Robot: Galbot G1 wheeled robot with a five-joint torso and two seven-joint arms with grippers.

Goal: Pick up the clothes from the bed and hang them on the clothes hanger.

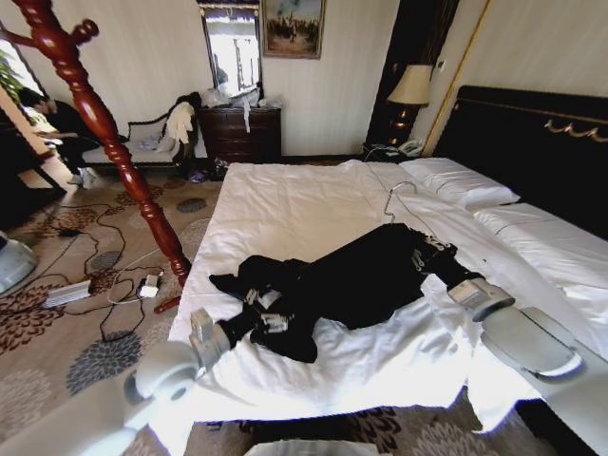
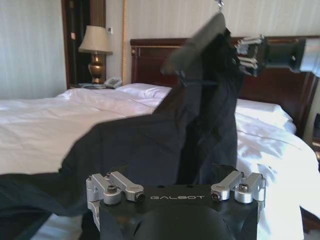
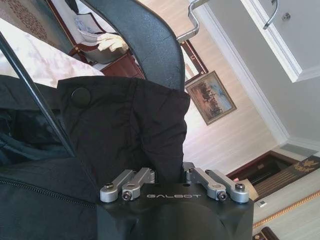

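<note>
A: Stand (image 1: 90,109), red-brown, twisted pole, on the carpet off the bed's left side; pegs bare where they can be seen.

B: Left gripper (image 1: 269,313)?

A: At the near-left edge of the coat (image 1: 351,280), fingers open by the black cloth. In the left wrist view the linkages of the left gripper (image 2: 175,187) stand wide apart and fabric rises between them. Judged not yet closed on the coat, but the tips are hidden.

B: Coat's place?

A: Across the bed (image 1: 285,204), mid-duvet. Far end lifted off the duvet, near end spread on it. Wire hook (image 1: 397,195) stands up past the collar, above the white cover.

B: Right gripper (image 1: 429,253)?

A: At the coat's collar end. Its wrist view shows the right gripper (image 3: 175,176) pinched narrowly on a fold of coat (image 3: 125,130), beside a dark curved shoulder bar.

B: Step in hand?

A: Pick-up, I judge: only the collar end gripped, garment not yet clear of the bed.

B: Next move calls for?

A: Probably closing the left gripper on the coat's near end, keeping the hook free, then turning left toward the stand.
</note>
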